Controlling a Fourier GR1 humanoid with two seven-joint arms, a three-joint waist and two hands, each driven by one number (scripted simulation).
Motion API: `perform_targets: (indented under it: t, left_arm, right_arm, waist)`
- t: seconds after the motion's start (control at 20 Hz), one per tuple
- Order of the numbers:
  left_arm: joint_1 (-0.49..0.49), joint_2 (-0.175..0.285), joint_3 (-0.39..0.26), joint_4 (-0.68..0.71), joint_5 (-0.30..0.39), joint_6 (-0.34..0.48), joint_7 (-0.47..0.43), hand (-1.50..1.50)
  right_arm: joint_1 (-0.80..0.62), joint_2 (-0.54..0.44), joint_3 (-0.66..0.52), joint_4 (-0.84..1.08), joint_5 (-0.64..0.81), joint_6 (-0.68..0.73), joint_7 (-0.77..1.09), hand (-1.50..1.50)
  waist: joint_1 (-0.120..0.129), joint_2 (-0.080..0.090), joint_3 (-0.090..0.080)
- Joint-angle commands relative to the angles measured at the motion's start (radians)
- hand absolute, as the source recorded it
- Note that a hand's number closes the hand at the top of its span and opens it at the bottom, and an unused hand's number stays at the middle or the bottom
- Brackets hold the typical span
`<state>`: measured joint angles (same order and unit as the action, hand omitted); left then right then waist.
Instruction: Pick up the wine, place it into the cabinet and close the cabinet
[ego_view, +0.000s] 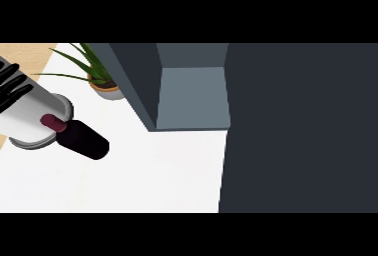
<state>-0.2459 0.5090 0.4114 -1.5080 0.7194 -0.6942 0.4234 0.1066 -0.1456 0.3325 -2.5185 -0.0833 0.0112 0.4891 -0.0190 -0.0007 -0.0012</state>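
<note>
The wine bottle (83, 139), dark with a maroon cap, stands on the white counter (148, 175) at the left. My left hand (10, 82) shows at the left edge, black fingers straight and pointing up, at rest. A grey object stands right beside the bottle's cap, and the hand holds nothing. The dark cabinet (136, 80) stands open at the middle top, showing a grey-blue inner shelf (193, 97). Its wide dark door (299, 130) fills the right side of the view. My right hand does not show.
A potted plant (100, 75) with long green leaves stands at the back, just left of the cabinet's side wall. The counter's left edge meets a wooden surface (22, 52) at the top left.
</note>
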Motion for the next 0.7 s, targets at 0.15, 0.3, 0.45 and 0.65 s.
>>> perform_targets:
  t: [0.15,0.3,0.45,0.65]
  left_arm:
    - [-0.053,-0.030,-0.017,0.169,-0.170,-0.072,-0.132,-1.50]
    - [-0.011,-0.073,-0.036,0.197,-0.236,-0.108,-0.206,-1.50]
    - [-0.070,-0.050,-0.032,0.305,-0.303,-0.119,-0.256,-1.50]
    - [-0.074,-0.064,-0.036,0.348,-0.381,-0.100,-0.334,-1.50]
  right_arm:
    - [0.029,-0.030,-0.002,-0.271,-0.051,-0.022,0.147,-1.50]
    - [0.072,-0.040,0.001,-0.270,-0.047,-0.015,0.112,-1.50]
    - [0.011,-0.020,0.012,-0.234,-0.020,-0.041,0.121,-1.50]
    - [0.037,-0.030,0.027,-0.294,-0.033,-0.047,0.143,-1.50]
  waist:
    - [-0.014,0.001,-0.001]
    - [-0.010,0.000,0.000]
    - [-0.010,0.003,-0.001]
    - [-0.018,0.000,-0.001]
